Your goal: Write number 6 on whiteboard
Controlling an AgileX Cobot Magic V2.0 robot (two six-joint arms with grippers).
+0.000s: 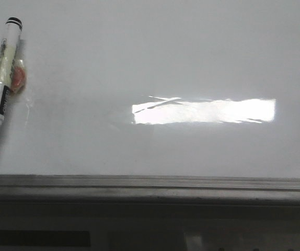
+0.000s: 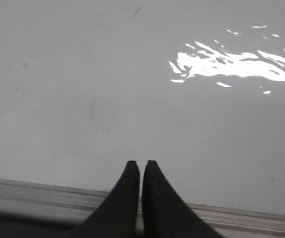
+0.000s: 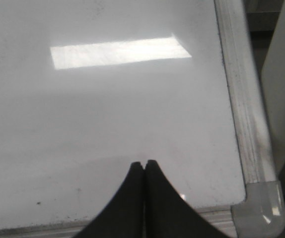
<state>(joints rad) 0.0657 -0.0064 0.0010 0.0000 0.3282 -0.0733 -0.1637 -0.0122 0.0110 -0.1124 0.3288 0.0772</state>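
The whiteboard (image 1: 155,57) fills the front view, glossy white-grey, with a grey metal ledge (image 1: 150,185) along its near edge. No number 6 shows on it. A white marker (image 1: 1,81) with a black tip lies uncapped at the far left, beside a small orange object (image 1: 18,78). Neither gripper appears in the front view. My left gripper (image 2: 140,163) hangs shut and empty over the whiteboard (image 2: 83,99) just past its ledge. My right gripper (image 3: 144,163) is shut and empty above the whiteboard (image 3: 107,114) near its rounded corner (image 3: 261,210).
A bright rectangular glare patch (image 1: 205,111) sits mid-board. A short faint dark streak (image 2: 135,13) marks the board in the left wrist view. Beyond the frame edge (image 3: 239,99) in the right wrist view stands a pale panel (image 3: 284,74).
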